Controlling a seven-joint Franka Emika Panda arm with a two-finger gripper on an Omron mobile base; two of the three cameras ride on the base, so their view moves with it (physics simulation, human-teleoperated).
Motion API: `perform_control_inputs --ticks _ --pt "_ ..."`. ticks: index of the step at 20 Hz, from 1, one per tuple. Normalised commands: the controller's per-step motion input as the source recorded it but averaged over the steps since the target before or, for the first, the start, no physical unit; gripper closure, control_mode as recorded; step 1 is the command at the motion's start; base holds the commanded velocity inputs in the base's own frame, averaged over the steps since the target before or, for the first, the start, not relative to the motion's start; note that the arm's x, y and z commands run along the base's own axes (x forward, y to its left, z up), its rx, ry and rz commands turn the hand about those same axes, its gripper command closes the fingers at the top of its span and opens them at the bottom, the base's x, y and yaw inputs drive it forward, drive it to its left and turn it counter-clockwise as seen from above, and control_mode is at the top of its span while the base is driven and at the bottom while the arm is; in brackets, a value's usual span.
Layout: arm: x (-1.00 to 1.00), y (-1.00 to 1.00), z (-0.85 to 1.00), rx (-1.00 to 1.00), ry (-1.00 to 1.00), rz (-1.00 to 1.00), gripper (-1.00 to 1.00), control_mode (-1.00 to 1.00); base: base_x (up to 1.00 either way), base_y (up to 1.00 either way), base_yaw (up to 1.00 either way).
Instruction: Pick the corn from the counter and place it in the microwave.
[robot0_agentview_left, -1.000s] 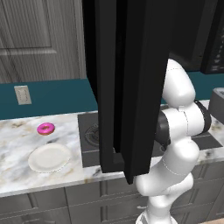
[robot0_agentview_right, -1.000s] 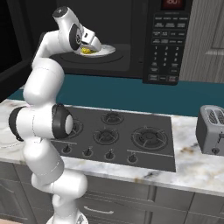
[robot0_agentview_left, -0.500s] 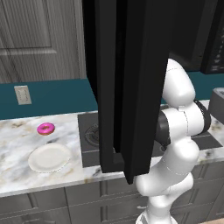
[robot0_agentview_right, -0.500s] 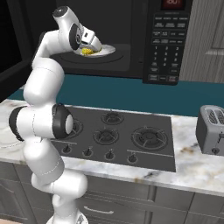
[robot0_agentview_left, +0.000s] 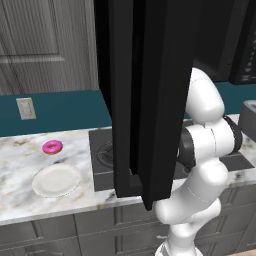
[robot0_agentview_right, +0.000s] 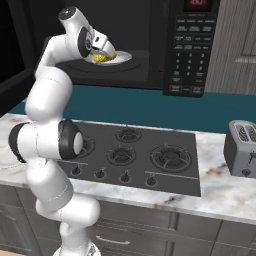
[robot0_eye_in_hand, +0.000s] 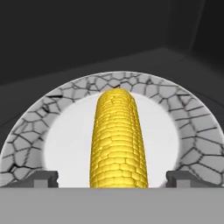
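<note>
The yellow corn (robot0_eye_in_hand: 118, 140) lies on the round white plate (robot0_eye_in_hand: 175, 105) inside the dark cavity of the microwave (robot0_agentview_right: 190, 45). My gripper (robot0_eye_in_hand: 111, 179) is open just over the cob, with a fingertip on each side and a clear gap to the kernels. From the right base view the corn (robot0_agentview_right: 102, 58) is a yellow spot under the gripper (robot0_agentview_right: 103, 53), on the plate (robot0_agentview_right: 125, 56). The microwave's thick black door (robot0_agentview_left: 145, 100) hangs open and hides the hand in the left base view. Below runs the white marble counter (robot0_agentview_left: 20, 165).
A pink donut (robot0_agentview_left: 52, 147) and an empty white plate (robot0_agentview_left: 56, 180) sit on the counter left of the stovetop (robot0_agentview_right: 130, 150). A grey toaster (robot0_agentview_right: 242, 148) stands on the counter at the right. The open door juts out in front of the arm.
The fingers have spread from shut on the corn to open. The cob now rests on the microwave's plate; the arm has hardly moved.
</note>
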Motion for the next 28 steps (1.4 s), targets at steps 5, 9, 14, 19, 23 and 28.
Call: perform_control_inputs --ticks 5,9,14,19,23,28 --pt "-0.12 0.03 0.00 0.00 -0.11 0.00 -1.00 -1.00 0.00 0.00 0.00" --pt "-0.31 0.00 0.05 0.00 -0.12 0.00 -1.00 -1.00 0.00 0.00 0.00" --pt "-0.67 0.00 0.00 0.00 -0.08 0.00 -1.00 -1.00 0.00 0.00 0.00" --pt "-0.96 0.00 0.00 0.00 -0.09 0.00 -1.00 -1.00 0.00 0.00 0.00" --pt "-1.00 -0.01 0.01 0.00 -0.07 0.00 -1.00 -1.00 0.00 0.00 0.00" --pt "-1.00 -0.17 0.00 0.00 -0.04 0.00 -1.00 -1.00 0.00 0.00 0.00"
